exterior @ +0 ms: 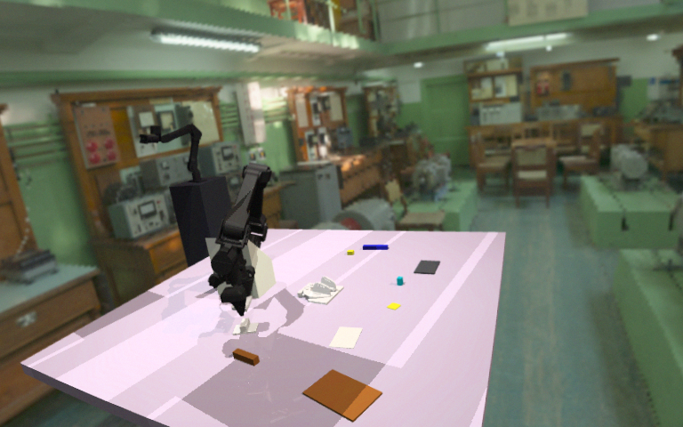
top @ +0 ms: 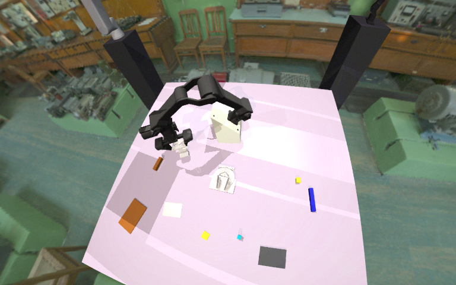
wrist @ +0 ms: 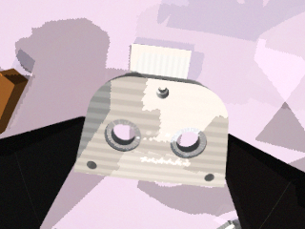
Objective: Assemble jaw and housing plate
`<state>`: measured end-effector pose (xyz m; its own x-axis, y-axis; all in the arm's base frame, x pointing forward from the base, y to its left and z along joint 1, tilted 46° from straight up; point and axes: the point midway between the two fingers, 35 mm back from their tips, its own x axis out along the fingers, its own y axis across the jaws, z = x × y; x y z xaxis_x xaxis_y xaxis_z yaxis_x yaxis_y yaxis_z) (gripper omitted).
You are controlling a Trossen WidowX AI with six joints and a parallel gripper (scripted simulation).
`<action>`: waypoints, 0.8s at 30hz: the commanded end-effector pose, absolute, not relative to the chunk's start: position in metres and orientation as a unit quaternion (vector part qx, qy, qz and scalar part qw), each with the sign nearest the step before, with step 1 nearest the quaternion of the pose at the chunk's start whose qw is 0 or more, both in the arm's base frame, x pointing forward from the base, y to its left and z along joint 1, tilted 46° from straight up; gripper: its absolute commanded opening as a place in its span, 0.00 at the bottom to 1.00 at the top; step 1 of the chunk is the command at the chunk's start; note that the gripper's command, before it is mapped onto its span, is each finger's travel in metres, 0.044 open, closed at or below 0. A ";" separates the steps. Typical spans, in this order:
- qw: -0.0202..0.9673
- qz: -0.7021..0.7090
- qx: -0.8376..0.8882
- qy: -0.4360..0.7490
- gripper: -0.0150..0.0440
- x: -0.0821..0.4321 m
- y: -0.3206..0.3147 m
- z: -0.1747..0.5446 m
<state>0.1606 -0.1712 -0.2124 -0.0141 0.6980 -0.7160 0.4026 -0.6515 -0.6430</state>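
Observation:
My gripper (top: 175, 142) (exterior: 241, 310) (wrist: 154, 132) is shut on the housing plate (top: 180, 146) (wrist: 129, 101), a pale plate with one rounded side. One finger is at each side edge. The wrist view shows two ringed holes, small dark holes near two corners and a small stub. A pale ribbed block (wrist: 161, 62) shows just past the rounded edge. The pale base (top: 215, 189) (exterior: 335, 291) lies mid-table, away from the gripper. The two white jaws on it stand side by side. The pins and gear teeth are too small to judge.
An orange bar (top: 158, 163) (exterior: 245, 357) lies beside the gripper. A tall cream block (top: 227, 130) (exterior: 262, 269) stands behind. Also on the table are an orange slab (top: 135, 212), a cream tile (top: 172, 209), a blue bar (top: 312, 199), a dark slab (top: 272, 257) and small cubes.

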 end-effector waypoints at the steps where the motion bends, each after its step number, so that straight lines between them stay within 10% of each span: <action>1: 0.122 0.590 -0.691 -0.398 0.85 0.160 -0.181 -0.203; 24: -0.039 0.495 -0.701 -0.511 0.85 0.192 -0.163 -0.170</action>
<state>0.1857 -0.1673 -0.1762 -0.0177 0.6812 -0.7319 0.6953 -0.5176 -0.4986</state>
